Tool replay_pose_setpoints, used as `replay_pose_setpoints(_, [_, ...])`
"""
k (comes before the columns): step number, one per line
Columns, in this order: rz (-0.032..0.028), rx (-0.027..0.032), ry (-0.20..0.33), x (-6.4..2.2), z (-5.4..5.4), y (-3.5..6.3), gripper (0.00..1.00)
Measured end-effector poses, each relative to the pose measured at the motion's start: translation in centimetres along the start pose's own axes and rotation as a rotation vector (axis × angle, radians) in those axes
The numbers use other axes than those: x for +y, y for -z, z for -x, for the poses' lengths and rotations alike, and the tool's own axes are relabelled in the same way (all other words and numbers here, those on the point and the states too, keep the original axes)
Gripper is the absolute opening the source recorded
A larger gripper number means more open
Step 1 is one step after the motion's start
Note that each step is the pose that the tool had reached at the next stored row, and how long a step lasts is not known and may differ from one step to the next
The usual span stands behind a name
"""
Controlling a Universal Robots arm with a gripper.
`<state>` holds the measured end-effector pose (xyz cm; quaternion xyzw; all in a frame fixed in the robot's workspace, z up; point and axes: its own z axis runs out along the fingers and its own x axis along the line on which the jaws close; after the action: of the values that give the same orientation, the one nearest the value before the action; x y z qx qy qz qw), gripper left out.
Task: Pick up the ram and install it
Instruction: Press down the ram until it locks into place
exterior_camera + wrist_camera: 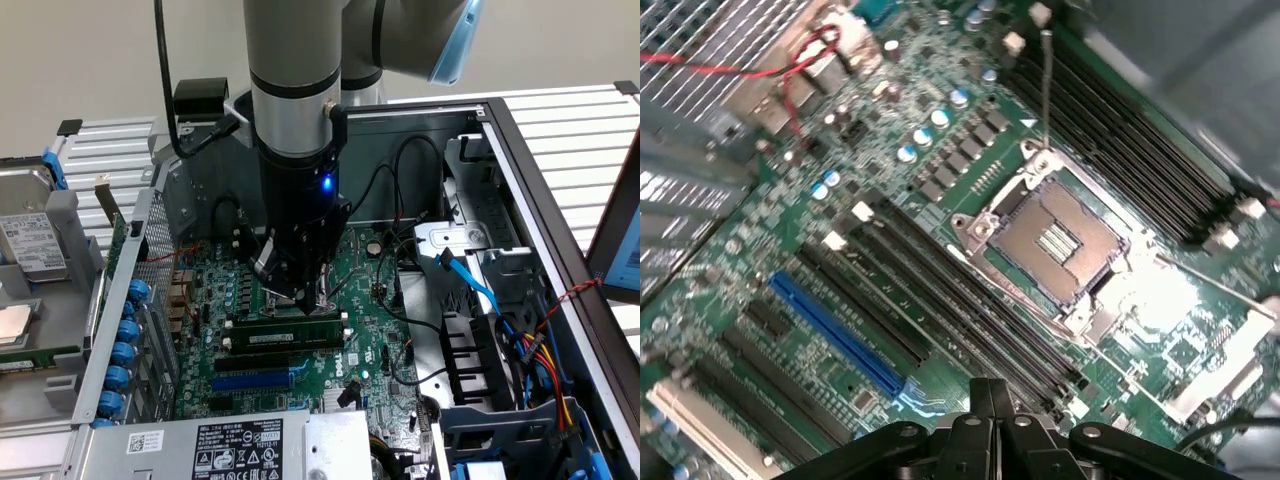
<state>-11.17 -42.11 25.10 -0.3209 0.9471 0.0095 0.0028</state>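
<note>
Gripper (991, 392): closest to the wrist camera, with its two dark fingers pressed together over the black memory slots (970, 310).
Arm (295, 120): upright over the open computer case (430, 120) in the exterior view, with the gripper (300, 292) low above the green motherboard (365, 290).
Ram (287, 327): a dark-green stick lying lengthwise along the memory slots, right under the gripper; I cannot tell whether it is fully seated.
Blue slot (255, 381): parallel to the ram and near it, with black slots between.
Processor socket (1055, 240): a metal frame between two banks of slots.
Hard drive (30, 250): outside the case, at the exterior view's left.
</note>
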Motion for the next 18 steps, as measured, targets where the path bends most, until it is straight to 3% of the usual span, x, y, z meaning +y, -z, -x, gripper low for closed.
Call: replay_pose_setpoints(18, [-0.0037, -0.0052, -0.322, 0.0, 0.0, -0.13, 0.11])
